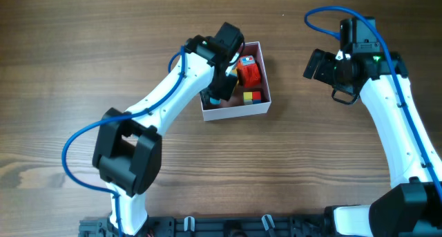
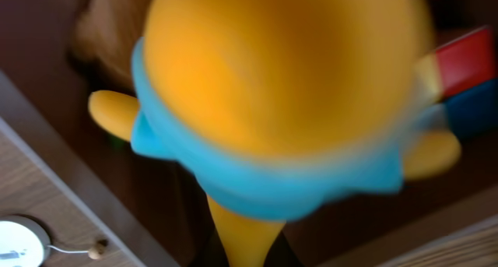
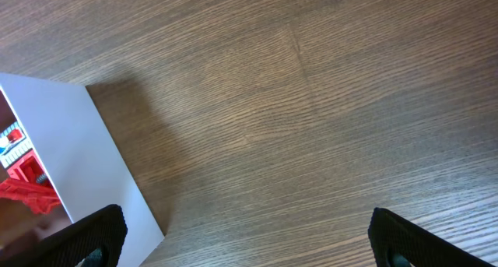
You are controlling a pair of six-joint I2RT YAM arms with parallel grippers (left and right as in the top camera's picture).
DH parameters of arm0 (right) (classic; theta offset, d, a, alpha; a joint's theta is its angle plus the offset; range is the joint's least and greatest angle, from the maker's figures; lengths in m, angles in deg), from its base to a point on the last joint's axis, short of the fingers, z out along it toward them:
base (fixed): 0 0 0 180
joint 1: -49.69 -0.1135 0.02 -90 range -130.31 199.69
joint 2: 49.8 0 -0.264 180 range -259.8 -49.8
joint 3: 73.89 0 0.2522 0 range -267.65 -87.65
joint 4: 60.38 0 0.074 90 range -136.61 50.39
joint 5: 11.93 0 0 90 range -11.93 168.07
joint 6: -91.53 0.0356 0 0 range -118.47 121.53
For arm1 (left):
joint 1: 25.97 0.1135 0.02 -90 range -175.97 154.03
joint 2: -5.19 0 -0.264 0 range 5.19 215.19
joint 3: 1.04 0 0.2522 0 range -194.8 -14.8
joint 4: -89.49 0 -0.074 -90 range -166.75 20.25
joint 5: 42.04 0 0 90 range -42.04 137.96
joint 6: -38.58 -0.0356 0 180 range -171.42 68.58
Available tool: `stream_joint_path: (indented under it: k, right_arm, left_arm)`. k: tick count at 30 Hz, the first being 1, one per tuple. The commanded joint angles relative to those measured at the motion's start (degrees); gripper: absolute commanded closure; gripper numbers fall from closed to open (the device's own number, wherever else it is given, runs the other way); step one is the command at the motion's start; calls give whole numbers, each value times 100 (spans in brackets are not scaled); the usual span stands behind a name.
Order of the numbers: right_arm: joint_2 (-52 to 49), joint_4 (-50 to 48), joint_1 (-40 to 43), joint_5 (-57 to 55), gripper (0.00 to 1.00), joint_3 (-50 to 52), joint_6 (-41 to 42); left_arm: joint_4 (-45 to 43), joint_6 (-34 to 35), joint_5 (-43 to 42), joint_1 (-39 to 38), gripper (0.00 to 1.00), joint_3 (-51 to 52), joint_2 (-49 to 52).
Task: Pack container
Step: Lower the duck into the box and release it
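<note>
Orange toy (image 2: pixel 288 72) w/ a blue band round it fills our left-wrist view. It is blurred and very close to the lens, and that claw is clamped on it. From overhead we see the left gripper (image 1: pixel 219 85) poised over the left half of the container (image 1: pixel 238 112), a square white-walled box w/ a pink floor, near the middle of the wood-grain table (image 1: pixel 83 43). Inside, toward the box's right side, lie a red toy (image 1: pixel 250 72), a yellow block (image 1: pixel 246 97) and a red block (image 1: pixel 256 95), the two blocks touching. Right gripper (image 3: pixel 249 247) hangs over tabletop, well apart from the box, its claw spread wide w/ nothing btwn the fingers. We see the container's white wall at the left edge of its cam.
</note>
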Motion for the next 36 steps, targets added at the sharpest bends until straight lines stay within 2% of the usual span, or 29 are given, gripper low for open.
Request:
stream_joint_path:
  k: [1,13,16,18,21,26,33,36]
  right_arm:
    - [-39,-20,11,55,0,24,7]
    - [-39,-20,11,55,0,24,7]
    - [-39,-20,11,55,0,24,4]
    - [-39,-20,11,55,0,24,7]
    - [-39,-20,11,55,0,24,7]
    - [-39,-20,11,55,0,24,7]
    - [-39,-20,11,55,0,24,7]
    - [-39,-20,11,55,0,24,7]
  left_arm:
    - [20,-35,61,15,96,175,160]
    - [186,-74,81,28,96,623,201]
    - [44,-74,365,26,88,632,201]
    - [-70,-76,608,26,79,632,201]
    - [-131,-76,750,26,73,627,190]
    - [-85,-72,748,17,69,627,68]
    - [-177,-72,745,11,65,627,-608]
    - [-262,-72,699,9,59,627,-1034]
